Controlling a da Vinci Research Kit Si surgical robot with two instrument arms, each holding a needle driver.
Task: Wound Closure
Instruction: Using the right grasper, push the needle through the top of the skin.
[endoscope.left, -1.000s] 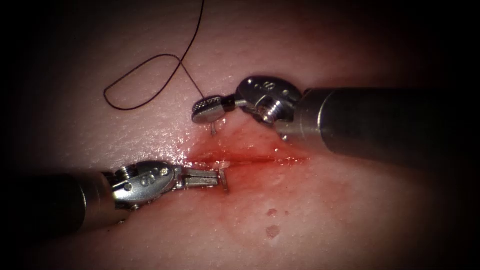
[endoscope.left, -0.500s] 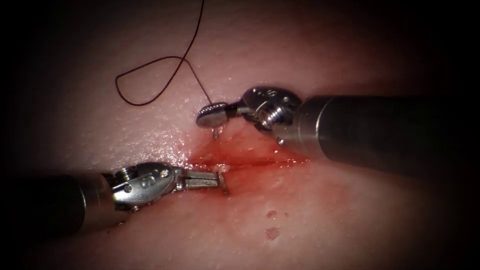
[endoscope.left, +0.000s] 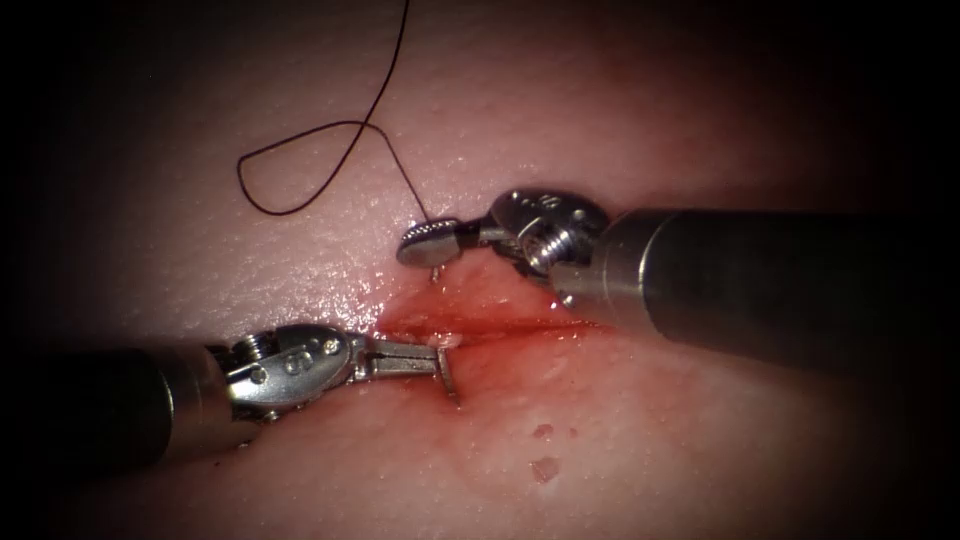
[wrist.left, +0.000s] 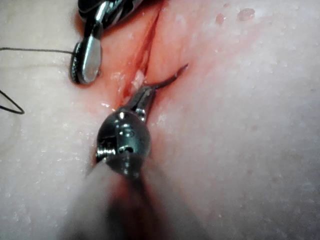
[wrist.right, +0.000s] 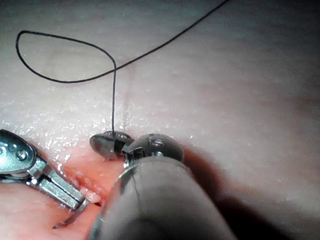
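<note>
The cut (endoscope.left: 500, 325) runs across the tissue (endoscope.left: 650, 440), wet with red fluid. The curved needle passes through the tissue at the cut's left end. My right tool (endoscope.left: 418, 245) is shut on the needle's rear end just beyond the cut's far edge, where a short piece of needle (endoscope.left: 434, 270) dips into the tissue. My left tool (endoscope.left: 438, 357) rests against the needle near its tip (endoscope.left: 452, 383), which sticks out of the near edge. In the left wrist view the left tool (wrist.left: 145, 96) only touches the bare needle (wrist.left: 172, 80). The dark thread (endoscope.left: 300, 170) loops from the right tool.
The thread (wrist.right: 114, 90) rises from the right tool (wrist.right: 111, 144) and curls into a loop on the far tissue, then leaves upward. Small red spots (endoscope.left: 545, 465) mark the near tissue. Both shafts lie low over the tissue, left (endoscope.left: 120, 410) and right (endoscope.left: 760, 280).
The right tool has moved down and right toward the cut's far edge. More of the needle tip now shows at the left tool, and the thread loop has shrunk.
</note>
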